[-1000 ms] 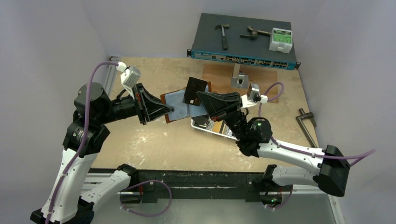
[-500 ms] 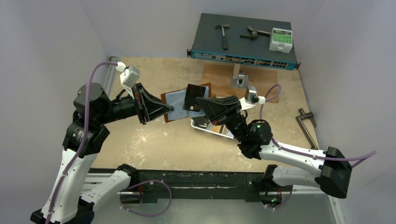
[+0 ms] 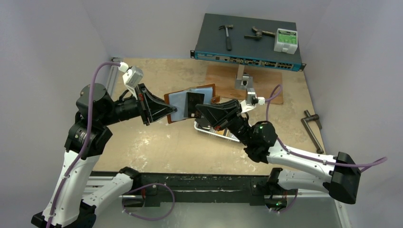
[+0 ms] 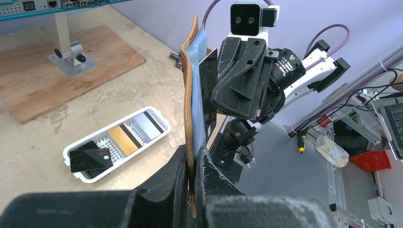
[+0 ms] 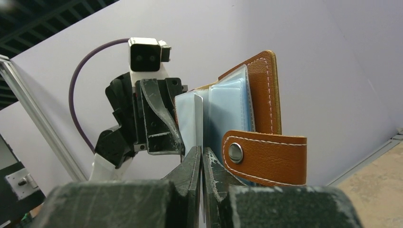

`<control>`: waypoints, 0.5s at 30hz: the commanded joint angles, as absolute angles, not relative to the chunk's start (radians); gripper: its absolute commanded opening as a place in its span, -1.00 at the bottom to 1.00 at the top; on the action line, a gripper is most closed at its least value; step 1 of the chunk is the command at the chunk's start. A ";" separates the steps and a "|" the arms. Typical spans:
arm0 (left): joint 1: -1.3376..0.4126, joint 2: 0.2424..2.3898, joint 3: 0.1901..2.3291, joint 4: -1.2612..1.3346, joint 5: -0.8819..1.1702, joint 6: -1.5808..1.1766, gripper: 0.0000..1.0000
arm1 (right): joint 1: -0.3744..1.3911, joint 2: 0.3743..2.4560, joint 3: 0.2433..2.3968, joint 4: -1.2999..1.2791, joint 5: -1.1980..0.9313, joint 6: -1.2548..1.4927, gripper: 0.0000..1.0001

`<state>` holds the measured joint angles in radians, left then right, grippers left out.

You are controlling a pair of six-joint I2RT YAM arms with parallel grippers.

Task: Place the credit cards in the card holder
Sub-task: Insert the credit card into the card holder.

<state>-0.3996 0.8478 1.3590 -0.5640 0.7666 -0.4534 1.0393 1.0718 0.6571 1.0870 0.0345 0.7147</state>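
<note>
The brown leather card holder (image 3: pixel 205 90) hangs open above the table, its bluish inner pockets (image 5: pixel 228 109) facing my right arm. My left gripper (image 3: pixel 172 112) is shut on its left edge. My right gripper (image 3: pixel 199 109) is shut on a black credit card (image 3: pixel 192 105), which lies against the pockets and shows edge-on between the fingers in the right wrist view. The snap tab (image 5: pixel 266 156) sticks out beside the right fingers. More credit cards lie in the white tray (image 4: pixel 159 133): a black one (image 4: pixel 90 159), an orange-yellow one (image 4: pixel 124 137) and a whitish one (image 4: pixel 147 126).
The tray (image 3: pixel 211 133) sits on the table under my right arm. A wooden board (image 3: pixel 223 76) with a metal bracket (image 3: pixel 243 80) lies behind. At the back stands a network switch (image 3: pixel 247 45) carrying tools. A metal tool (image 3: pixel 312 127) lies at the right.
My right gripper has moved left and lower with the black card, turning it more upright against the holder's inner pockets. The left gripper has kept its grip almost still.
</note>
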 commanded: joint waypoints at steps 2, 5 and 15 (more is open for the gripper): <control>-0.402 0.841 1.373 -0.490 0.815 -0.480 -1.00 | 1.042 1.060 0.666 0.988 0.035 0.690 -1.00; -0.402 0.841 1.371 -0.491 0.815 -0.480 -1.00 | 1.041 1.058 0.669 0.982 0.028 0.684 -1.00; -0.402 0.834 1.359 -0.487 0.843 -0.478 -1.00 | 1.042 1.082 0.746 0.916 -0.020 0.627 -1.00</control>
<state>-0.3996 0.8509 1.3590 -0.5625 0.7715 -0.4530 1.0405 1.0592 0.6933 1.0054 0.0116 0.6838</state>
